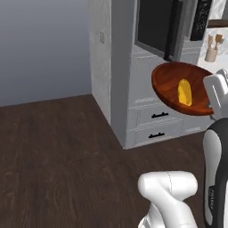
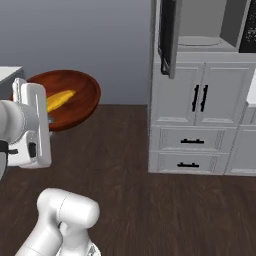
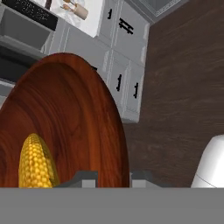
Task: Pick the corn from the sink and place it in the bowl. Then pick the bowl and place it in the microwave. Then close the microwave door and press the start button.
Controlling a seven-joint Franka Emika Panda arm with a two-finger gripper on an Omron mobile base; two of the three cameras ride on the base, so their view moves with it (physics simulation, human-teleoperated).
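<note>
Bowl (image 1: 171,84) with corn (image 1: 185,92) – rim clamped in fingers (image 3: 113,179) – above dark wood floor (image 1: 62,147)

The dark wood floor (image 1: 58,147) carries the grey cabinet unit (image 2: 195,125).

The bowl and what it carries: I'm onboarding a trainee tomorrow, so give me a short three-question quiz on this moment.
1. True or false: the corn lies inside the bowl.
2. Where is the bowl? A) in the sink B) held up in the air by the gripper C) on the microwave's turntable
3. Fill in: the microwave door stands ____.

Key
1. True; the yellow cob rests on the bowl's wooden inside.
2. B; the gripper's fingers clamp its rim, with dark floor below it.
3. Open; the pale cavity of the microwave shows beside it.
</note>
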